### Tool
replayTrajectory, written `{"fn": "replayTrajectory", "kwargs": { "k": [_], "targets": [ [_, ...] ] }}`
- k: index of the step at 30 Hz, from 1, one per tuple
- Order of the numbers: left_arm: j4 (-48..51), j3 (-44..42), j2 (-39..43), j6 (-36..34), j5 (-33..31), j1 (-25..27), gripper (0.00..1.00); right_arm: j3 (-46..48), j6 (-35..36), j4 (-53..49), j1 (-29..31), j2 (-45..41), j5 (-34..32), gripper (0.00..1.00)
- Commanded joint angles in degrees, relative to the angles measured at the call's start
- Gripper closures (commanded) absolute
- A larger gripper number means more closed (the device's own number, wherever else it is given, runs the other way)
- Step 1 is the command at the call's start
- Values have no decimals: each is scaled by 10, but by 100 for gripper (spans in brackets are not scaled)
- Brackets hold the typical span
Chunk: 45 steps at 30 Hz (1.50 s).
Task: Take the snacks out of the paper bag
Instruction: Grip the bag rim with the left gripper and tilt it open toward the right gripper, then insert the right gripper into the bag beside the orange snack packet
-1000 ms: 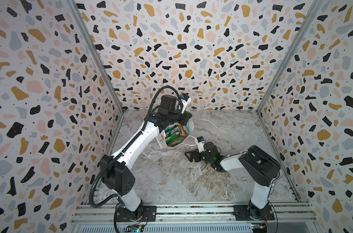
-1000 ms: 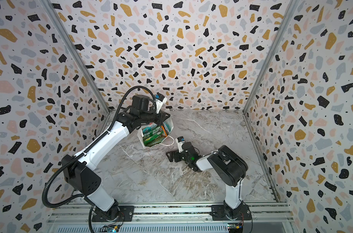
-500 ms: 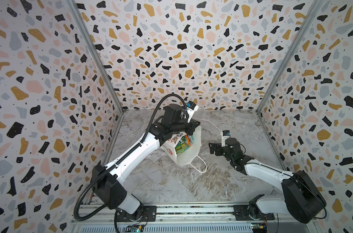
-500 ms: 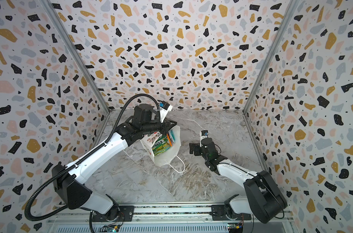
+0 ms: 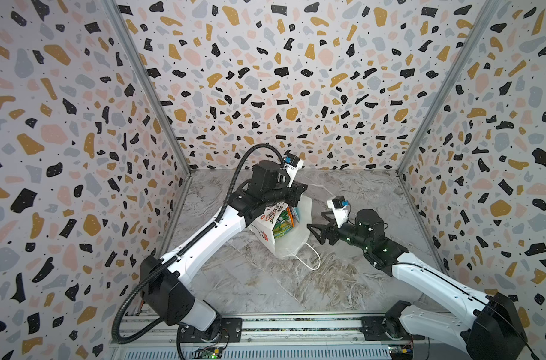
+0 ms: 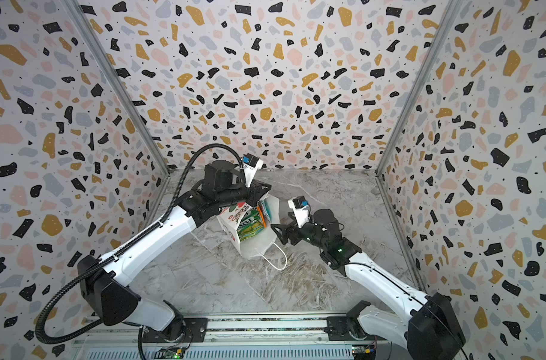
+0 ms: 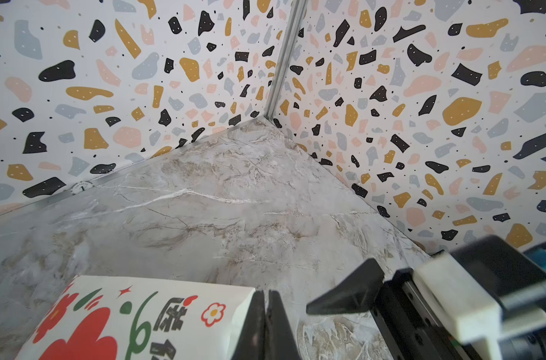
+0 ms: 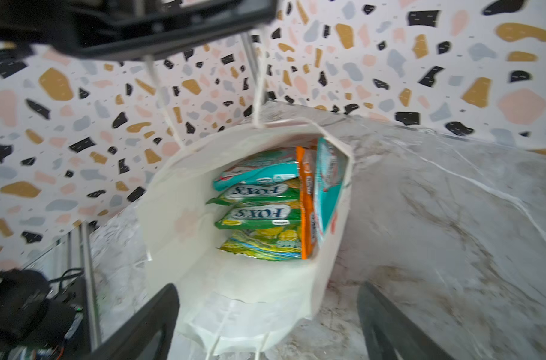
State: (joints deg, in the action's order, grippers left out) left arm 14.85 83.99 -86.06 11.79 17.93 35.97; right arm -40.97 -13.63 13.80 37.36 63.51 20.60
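Your right claw (image 8: pixel 265 324) stands wide open. Its fingers (image 8: pixel 153 321) flank the near rim of the bag (image 8: pixel 249 293), just outside the mouth, gripping nothing. Above, the left claw (image 5: pixel 296 194) is shut on the bag's cord handle, so the bag hangs tilted, with its lower rim seemingly resting on the table (image 5: pixel 265 286).

All the snacks (image 8: pixel 265 202) are in the bag, deep against its base. Four are stacked face to face, and an orange and a teal one stand crosswise beside the stack against one wall.

The bag's long axis runs from mouth to base. The mouth points at your right claw and the base points away, toward the left arm. Whether the packets' long axes run down that depth, I cannot tell.

- Narrow the jaws enough to clear the rim.
- Drive in straight along that axis.
- Pick the crosswise teal or orange packet, whose thin edge faces you.
- Bite well past the seam, since glossy film will likely slip.
- Draw out along the same line, because the paper is soft and a sideways pull could tug the cord from the left claw.
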Motion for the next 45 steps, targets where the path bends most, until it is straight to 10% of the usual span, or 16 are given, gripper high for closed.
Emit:
{"fn": "replayTrajectory", "kwargs": {
  "k": [1,27,45],
  "targets": [
    [-45,-11,8,3,-21,0,100,-33,36,-21,33,20,50,12],
    [-79,-43,41,-37,-21,0,100,-176,72,-110,112,258,-259,47],
    [-80,-50,56,-40,2,0,100,-220,51,-38,112,344,-314,69]
  ]
}}
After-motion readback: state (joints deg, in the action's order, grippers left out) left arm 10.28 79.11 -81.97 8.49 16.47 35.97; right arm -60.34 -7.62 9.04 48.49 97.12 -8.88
